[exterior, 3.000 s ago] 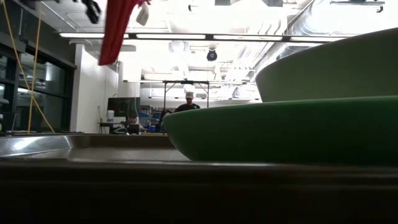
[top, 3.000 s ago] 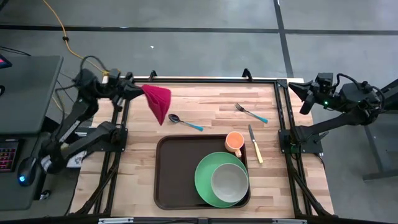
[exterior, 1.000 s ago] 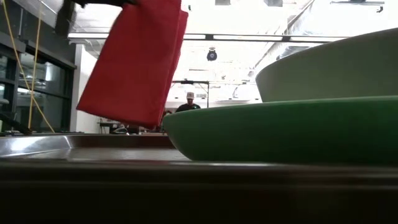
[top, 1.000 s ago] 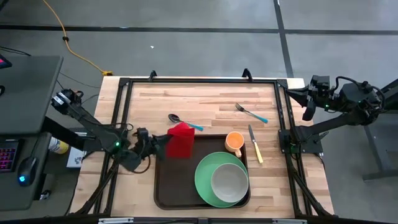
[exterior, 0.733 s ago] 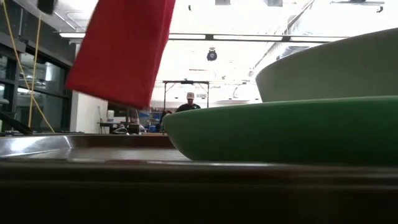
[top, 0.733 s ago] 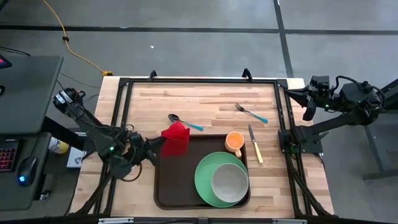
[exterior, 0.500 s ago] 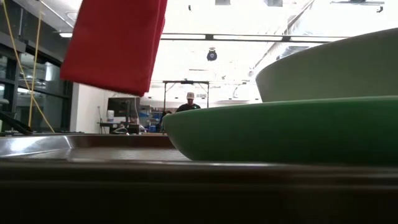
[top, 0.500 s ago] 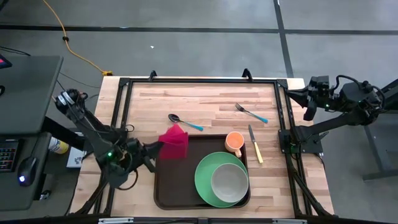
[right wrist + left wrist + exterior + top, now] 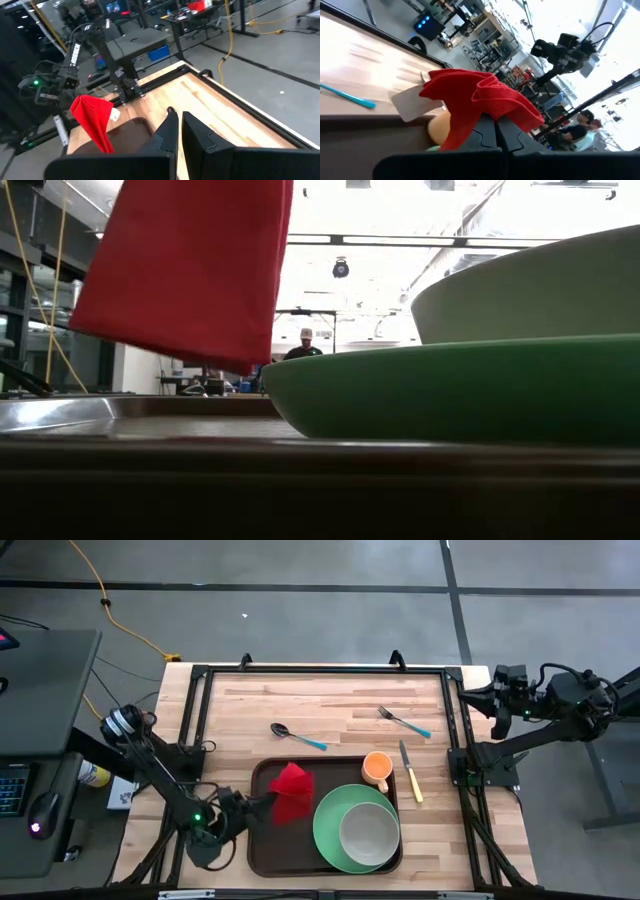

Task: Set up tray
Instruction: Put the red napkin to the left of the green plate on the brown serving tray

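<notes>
The dark brown tray point(image 9: 267, 843) lies at the table's near middle, with a green plate point(image 9: 328, 830) and a grey bowl point(image 9: 370, 833) on its right part. A red cloth napkin point(image 9: 292, 792) hangs over the tray's left part, and my left gripper point(image 9: 262, 806) is shut on it. In the low view the napkin point(image 9: 190, 270) ends above the tray floor. My right gripper point(image 9: 490, 706) waits, shut, at the table's far right edge with nothing in it. My left gripper pinches a bunched fold of the napkin point(image 9: 487, 107) between its two fingers point(image 9: 512, 137). The fingers lie level and come from the table's left. The napkin droops slack below them, its lower edge point(image 9: 235, 363) clear of the tray.
An orange cup point(image 9: 377, 769) stands at the tray's far right corner. A knife point(image 9: 411, 772) lies right of it, with a fork point(image 9: 404, 721) and a spoon point(image 9: 298, 736) on the wood beyond the tray. A person stands far off in the room point(image 9: 304, 345).
My left gripper has carried the napkin toward the table's near edge, from the tray's far left corner to over its left part. The napkin swung as it went and still hangs clear of the tray.
</notes>
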{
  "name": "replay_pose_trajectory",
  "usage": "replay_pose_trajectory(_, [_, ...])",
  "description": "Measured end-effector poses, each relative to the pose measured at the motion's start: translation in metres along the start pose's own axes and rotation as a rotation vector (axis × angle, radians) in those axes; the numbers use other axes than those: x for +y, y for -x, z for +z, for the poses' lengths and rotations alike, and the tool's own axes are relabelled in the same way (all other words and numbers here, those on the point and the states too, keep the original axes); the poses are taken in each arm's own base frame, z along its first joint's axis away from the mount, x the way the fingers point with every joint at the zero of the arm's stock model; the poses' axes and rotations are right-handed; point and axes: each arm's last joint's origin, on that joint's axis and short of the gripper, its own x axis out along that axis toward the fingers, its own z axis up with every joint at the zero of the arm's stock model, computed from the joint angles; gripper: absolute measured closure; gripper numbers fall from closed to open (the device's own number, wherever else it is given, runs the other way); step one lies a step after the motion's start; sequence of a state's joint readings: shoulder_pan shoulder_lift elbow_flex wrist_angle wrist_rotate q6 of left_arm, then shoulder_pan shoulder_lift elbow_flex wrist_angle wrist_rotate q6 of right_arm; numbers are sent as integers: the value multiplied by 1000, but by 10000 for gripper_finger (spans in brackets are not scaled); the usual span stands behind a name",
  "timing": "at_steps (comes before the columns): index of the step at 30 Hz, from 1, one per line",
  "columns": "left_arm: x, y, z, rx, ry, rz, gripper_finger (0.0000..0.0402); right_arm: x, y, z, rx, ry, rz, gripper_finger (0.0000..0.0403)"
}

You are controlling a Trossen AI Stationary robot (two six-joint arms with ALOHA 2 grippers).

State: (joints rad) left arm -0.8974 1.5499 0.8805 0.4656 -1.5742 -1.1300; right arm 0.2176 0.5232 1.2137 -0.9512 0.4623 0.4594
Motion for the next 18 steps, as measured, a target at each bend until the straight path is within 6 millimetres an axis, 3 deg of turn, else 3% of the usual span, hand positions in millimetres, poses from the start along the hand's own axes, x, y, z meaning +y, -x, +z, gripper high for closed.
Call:
replay_pose_trajectory(12, [-44, 28, -23, 64, -6, -48, 390, 2, 0, -1, 39, 15, 80, 403])
replay_pose_trajectory(18, [-43, 31, -33, 70, -46, -54, 390, 3, 0, -1, 44, 15, 89, 403])
